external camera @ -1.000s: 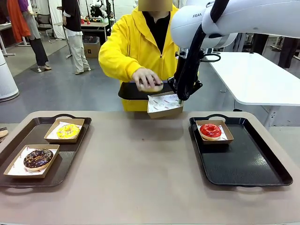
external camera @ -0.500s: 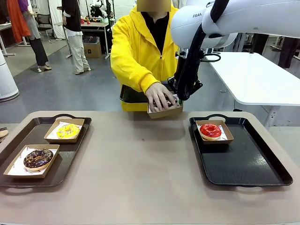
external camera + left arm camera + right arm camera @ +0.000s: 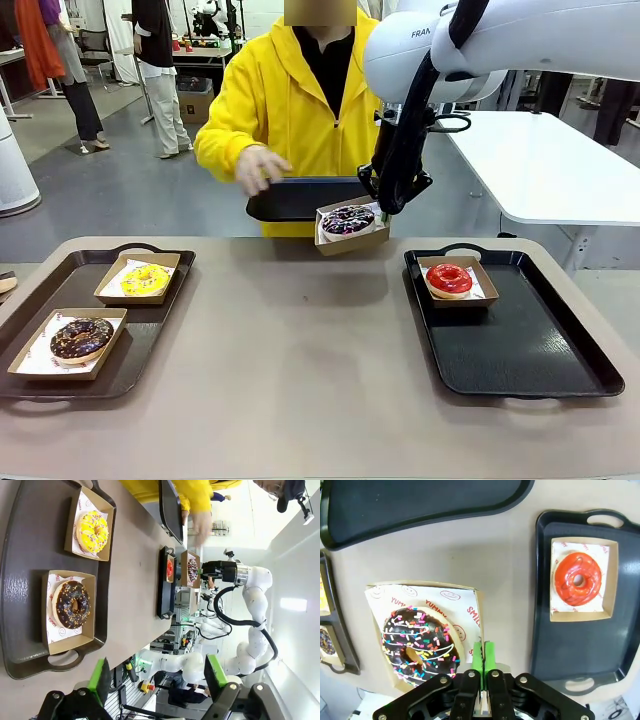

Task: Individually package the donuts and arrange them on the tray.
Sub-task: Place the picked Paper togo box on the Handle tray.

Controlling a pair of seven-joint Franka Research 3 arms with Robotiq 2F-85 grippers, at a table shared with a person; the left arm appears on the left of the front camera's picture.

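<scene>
My right gripper (image 3: pixel 384 207) (image 3: pixel 482 656) is shut on the rim of a paper-lined cardboard box (image 3: pixel 352 243) (image 3: pixel 468 605), holding it above the table's far edge. In it lies a dark-iced donut with coloured sprinkles (image 3: pixel 348 219) (image 3: pixel 420 647). A red-iced donut (image 3: pixel 449 277) (image 3: pixel 578 579) sits boxed on the black tray (image 3: pixel 520 350) at the right. On the left tray (image 3: pixel 150 322), a yellow donut (image 3: pixel 146 279) (image 3: pixel 92 531) and a chocolate sprinkled donut (image 3: pixel 81 338) (image 3: pixel 73 604) each rest in a box. My left gripper (image 3: pixel 156 680) is open, high above that tray.
A person in a yellow hoodie stands at the far side, holding a bare black tray (image 3: pixel 300 198) (image 3: pixel 420 505) beside the held box, with one hand (image 3: pixel 258 165) raised to the left. A white table (image 3: pixel 550 170) stands at the back right.
The person's hand set the dark sprinkled donut into the held box and then drew back to the left. Neither arm has moved.
</scene>
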